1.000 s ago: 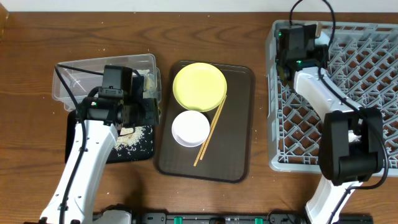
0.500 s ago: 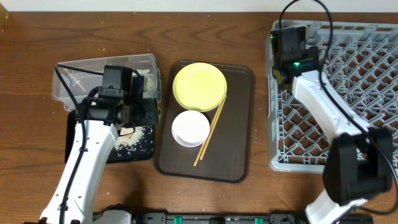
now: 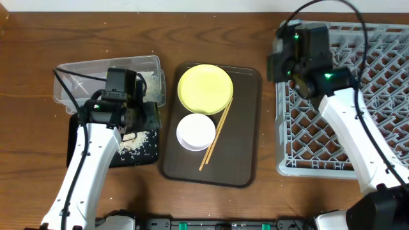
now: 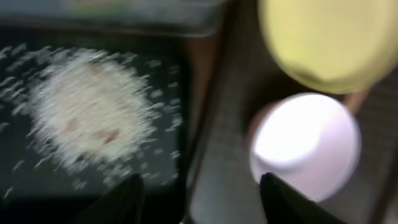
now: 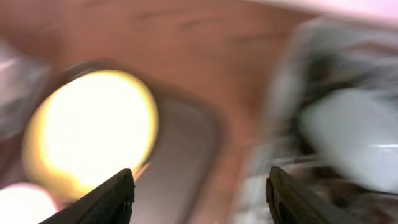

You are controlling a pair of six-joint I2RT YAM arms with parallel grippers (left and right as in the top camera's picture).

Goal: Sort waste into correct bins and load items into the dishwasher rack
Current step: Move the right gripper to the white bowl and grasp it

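Observation:
The yellow plate, the white bowl and the wooden chopsticks lie on the brown serving tray. Whitish rice scraps are heaped on the black tray, in front of the clear tub. My left gripper hovers open and empty over the black tray's right edge. In the left wrist view the rice scraps and white bowl show beyond the gripper. My right gripper is open and empty at the grey rack's left edge. A blurred white bowl sits in the rack.
Some rice also lies in the clear tub's right end. The right arm stretches diagonally across the rack's left half. Bare wood table separates the serving tray from the rack. Both wrist views are motion-blurred.
The right gripper opened and its arm swung left, from inside the rack to the rack's left edge. The left gripper's jaws widened slightly; the left arm stayed put.

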